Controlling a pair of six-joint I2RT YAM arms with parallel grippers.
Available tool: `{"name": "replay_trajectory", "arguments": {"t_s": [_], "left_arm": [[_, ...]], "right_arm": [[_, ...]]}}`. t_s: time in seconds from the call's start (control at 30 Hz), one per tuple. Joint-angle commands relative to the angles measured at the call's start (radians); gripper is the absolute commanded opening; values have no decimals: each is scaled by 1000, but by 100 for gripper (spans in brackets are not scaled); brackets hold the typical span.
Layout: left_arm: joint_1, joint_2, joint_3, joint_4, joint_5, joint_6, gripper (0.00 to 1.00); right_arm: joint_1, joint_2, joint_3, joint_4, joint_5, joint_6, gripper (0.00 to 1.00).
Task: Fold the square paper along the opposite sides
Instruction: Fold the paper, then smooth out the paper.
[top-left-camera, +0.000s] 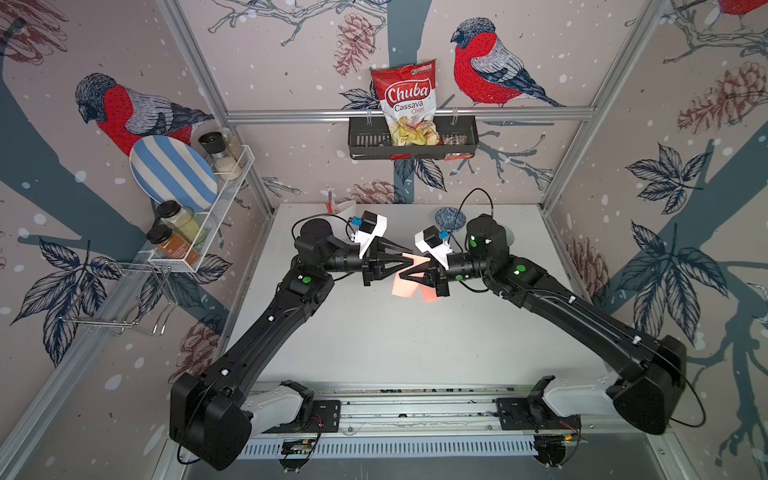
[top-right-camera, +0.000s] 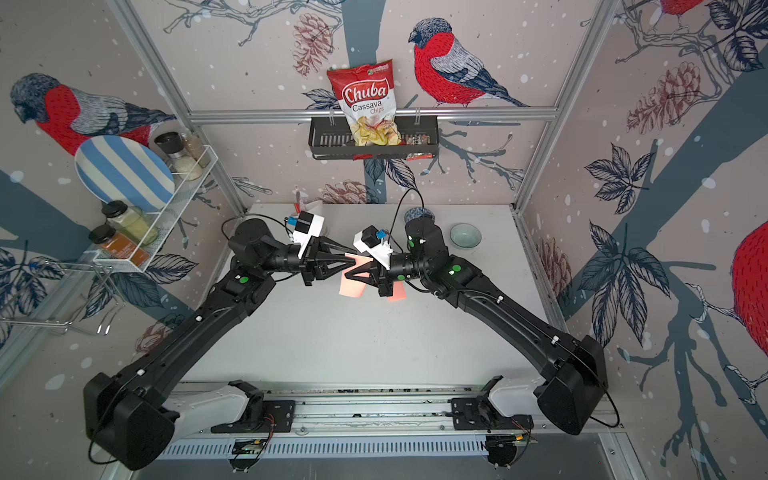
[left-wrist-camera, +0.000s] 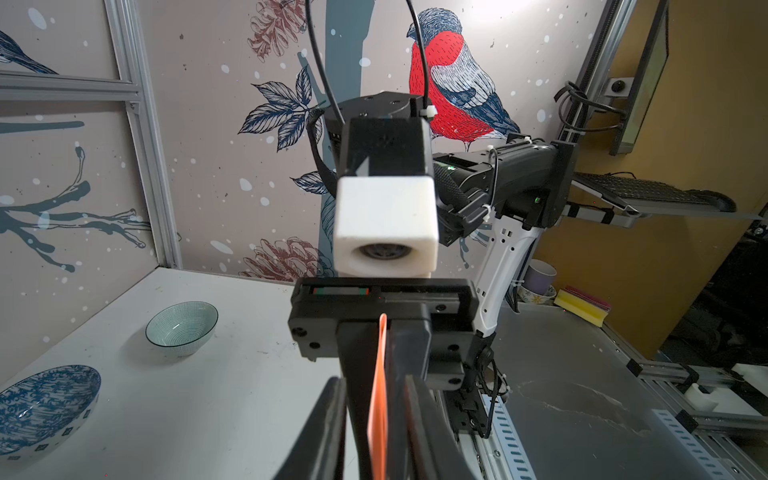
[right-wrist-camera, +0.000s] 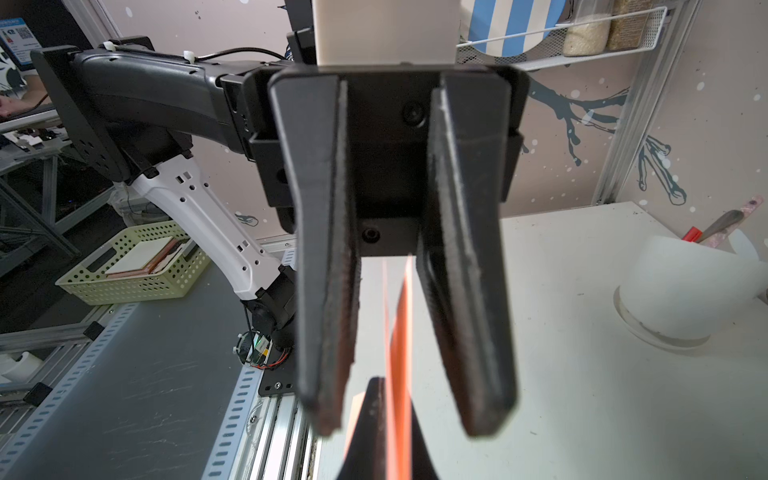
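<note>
Square paper (top-left-camera: 404, 287), orange, stands edge-on over table (top-left-camera: 374, 340) centre; my right gripper (top-left-camera: 405, 273) pinches it, my left gripper (top-left-camera: 410, 259) straddles it, jaws apart.

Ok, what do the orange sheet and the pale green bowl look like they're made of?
The paper looks like thin matte paper: a flat orange sheet, razor-thin seen edge-on. The bowl looks like glazed ceramic, maybe glass: glossy, with fine rings inside.
</note>
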Motion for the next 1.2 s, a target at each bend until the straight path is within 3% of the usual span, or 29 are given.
{"name": "replay_trajectory", "arguments": {"t_s": [0.0,0.2,0.3,0.43,0.53,0.7,0.87,1.17], "left_arm": [[-4,-2,1,33,16,3,21],[-3,-2,0,30,25,5,10],[-4,-5,2,25,25,12,0],[-3,-15,-2,27,28,12,0],[-4,-28,-8,31,27,13,0],[-3,-33,-16,46,41,8,0],[-4,-25,-19,64,44,-8,0],[-4,-22,-20,69,34,-9,0]], "right_arm": [[1,1,8,24,-12,-4,0],[1,1,9,26,-14,-2,0],[1,-2,9,26,-15,-2,0],[0,-5,8,32,-2,5,0],[-15,-15,6,36,1,12,27],[-68,-60,-11,57,-56,24,38],[-116,-78,-46,129,-131,73,37],[-119,-106,-55,125,-170,62,26]]}}
